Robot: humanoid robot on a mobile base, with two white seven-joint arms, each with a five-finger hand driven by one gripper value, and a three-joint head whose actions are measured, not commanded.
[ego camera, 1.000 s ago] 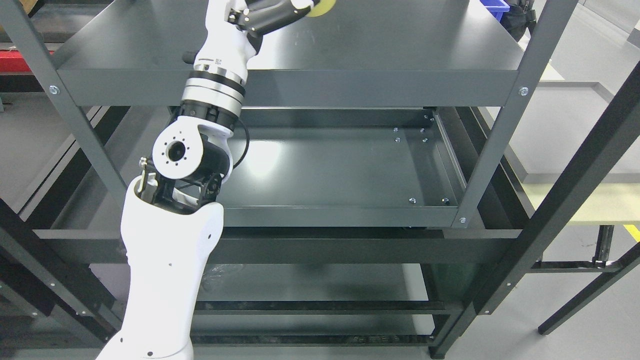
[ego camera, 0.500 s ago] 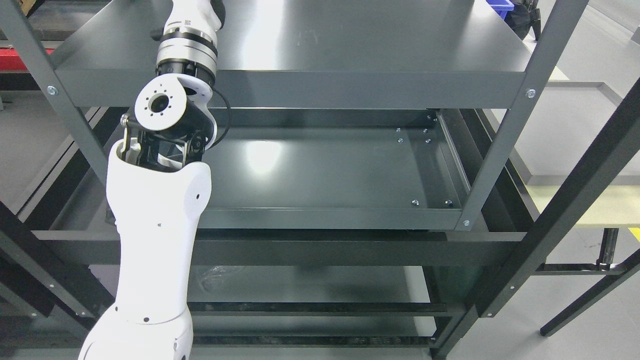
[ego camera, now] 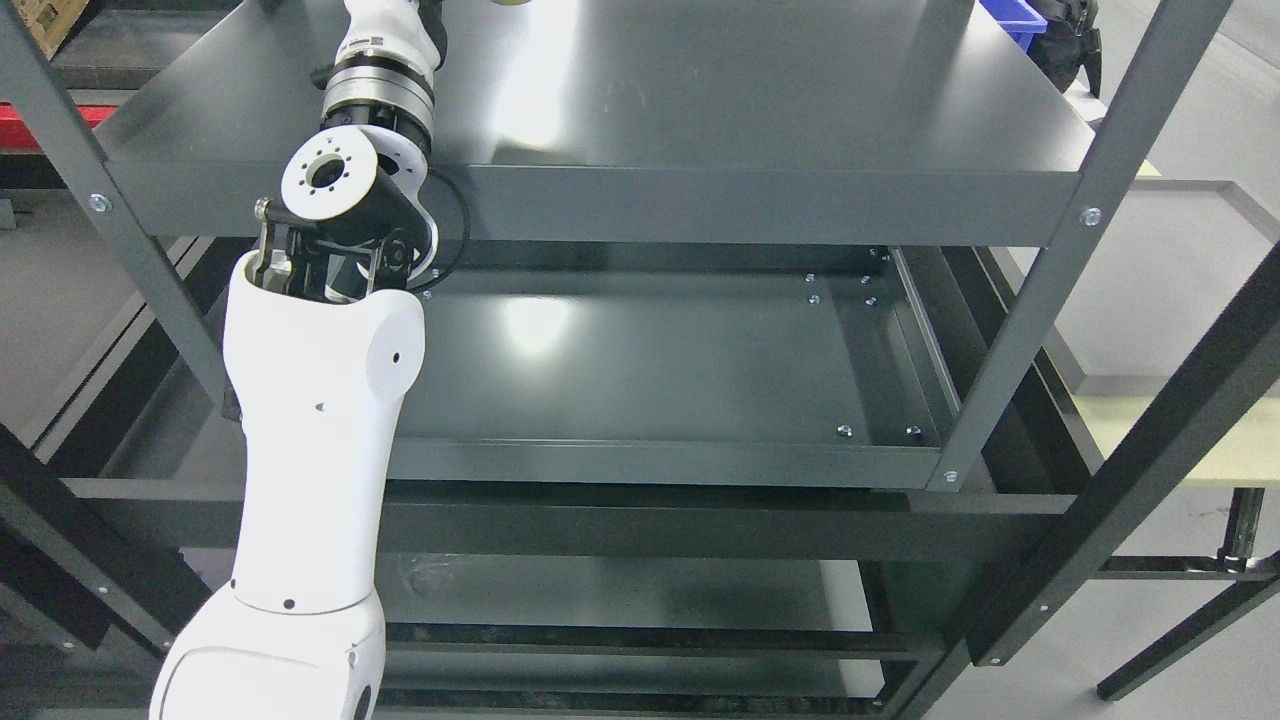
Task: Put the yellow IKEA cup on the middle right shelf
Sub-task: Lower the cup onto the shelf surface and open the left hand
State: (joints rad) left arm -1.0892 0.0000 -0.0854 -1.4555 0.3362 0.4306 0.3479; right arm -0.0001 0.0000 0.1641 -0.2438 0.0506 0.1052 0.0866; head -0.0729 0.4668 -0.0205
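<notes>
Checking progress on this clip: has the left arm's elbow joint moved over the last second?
Yes. The left arm's elbow joint has risen: it sat below the top shelf's front lip, now it overlaps that lip.

White left arm [ego camera: 310,420] with black and silver joints. Dark grey shelf [ego camera: 700,90], glossy with pale glare. Sliver of yellow cup [ego camera: 503,3] at top edge. Blue bin [ego camera: 1010,18]. Pale grey floor [ego camera: 1130,300].

One robot arm [ego camera: 310,400], one yellow cup [ego camera: 505,3], one blue bin [ego camera: 1012,18].
</notes>
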